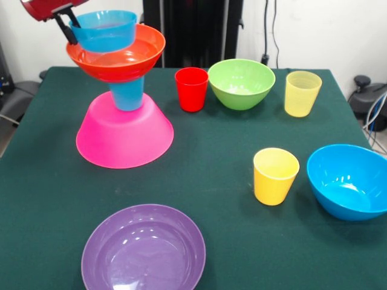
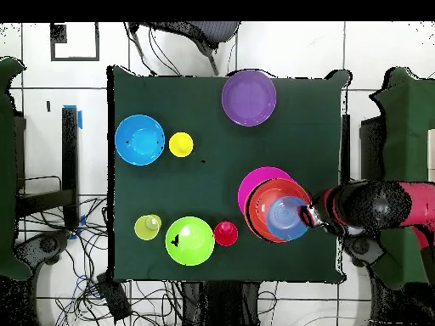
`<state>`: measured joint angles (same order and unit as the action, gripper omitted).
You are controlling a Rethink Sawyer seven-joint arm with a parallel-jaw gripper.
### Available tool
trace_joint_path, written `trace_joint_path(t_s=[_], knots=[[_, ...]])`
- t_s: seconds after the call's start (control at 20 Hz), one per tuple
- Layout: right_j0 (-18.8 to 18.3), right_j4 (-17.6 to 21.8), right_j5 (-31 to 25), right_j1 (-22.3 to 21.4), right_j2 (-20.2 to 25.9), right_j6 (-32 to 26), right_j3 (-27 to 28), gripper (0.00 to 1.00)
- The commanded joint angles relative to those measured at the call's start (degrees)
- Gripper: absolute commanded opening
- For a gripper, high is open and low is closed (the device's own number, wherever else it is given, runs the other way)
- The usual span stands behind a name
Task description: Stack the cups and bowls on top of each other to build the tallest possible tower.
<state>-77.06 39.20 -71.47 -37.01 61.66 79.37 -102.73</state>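
Note:
The tower stands at the left of the front view. Its base is a big pink bowl (image 1: 124,142) turned upside down, with an upright blue cup (image 1: 127,95) on it and an orange bowl (image 1: 121,63) upright on the cup. A small blue bowl (image 1: 106,30) is mostly above the orange bowl's rim, slightly tilted. My gripper (image 1: 69,29) is shut on its left rim. From overhead, the gripper (image 2: 313,215) meets the small blue bowl (image 2: 286,216) over the orange bowl (image 2: 263,208).
Loose on the green table are a red cup (image 1: 191,89), a green bowl (image 1: 241,83), a pale yellow cup (image 1: 302,93), a yellow cup (image 1: 275,176), a blue bowl (image 1: 347,181) and a purple bowl (image 1: 143,249).

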Motion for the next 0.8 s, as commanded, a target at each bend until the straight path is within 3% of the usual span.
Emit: trace_joint_path(t_s=[0.05,0.8], knots=[[3.9,4.7,0.7,3.4,-3.4,-14.5,1.0,0.0],[4.6,5.7,1.9,4.2,-3.8,-12.9,1.0,0.0]])
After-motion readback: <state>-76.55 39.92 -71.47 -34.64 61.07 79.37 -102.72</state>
